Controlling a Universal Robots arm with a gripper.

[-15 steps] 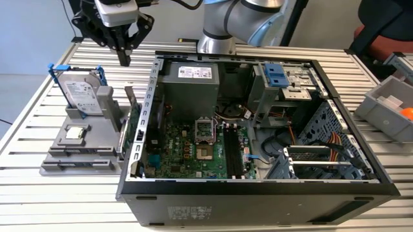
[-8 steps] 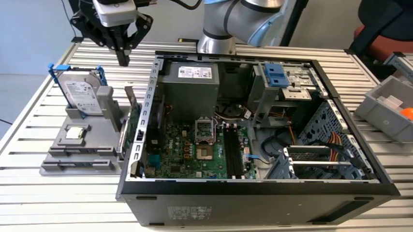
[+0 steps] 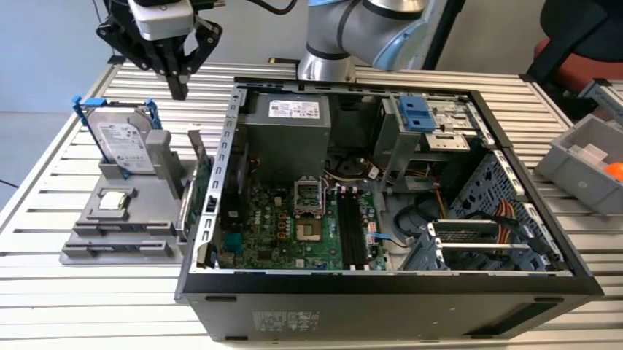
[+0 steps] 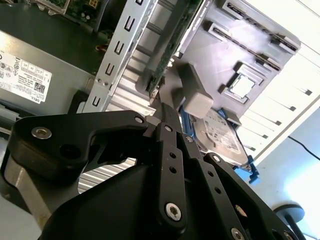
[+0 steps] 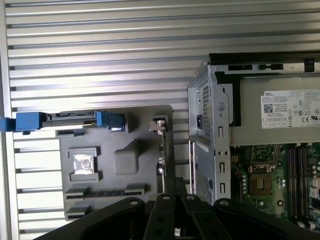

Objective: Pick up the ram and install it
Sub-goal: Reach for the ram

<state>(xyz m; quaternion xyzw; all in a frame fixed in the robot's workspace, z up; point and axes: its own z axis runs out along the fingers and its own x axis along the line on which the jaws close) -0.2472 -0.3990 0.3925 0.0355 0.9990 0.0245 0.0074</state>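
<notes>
Gripper (image 3: 178, 91) closed on nothing, hovering outside the computer case (image 3: 233, 131).
It hangs just outside the case's side wall, above the grey fixture (image 3: 117, 251) that sits against that wall, near the upright hard drive (image 3: 125, 142) and the green expansion card (image 3: 204, 197). Whether the ram stands in the fixture's long slots or in the dark memory slots (image 3: 351, 226) inside the case is too small to tell. By my judgement, so thin a stick wants the jaws parted first, a straight descent clear of the card's bracket, and the board kept square.
</notes>
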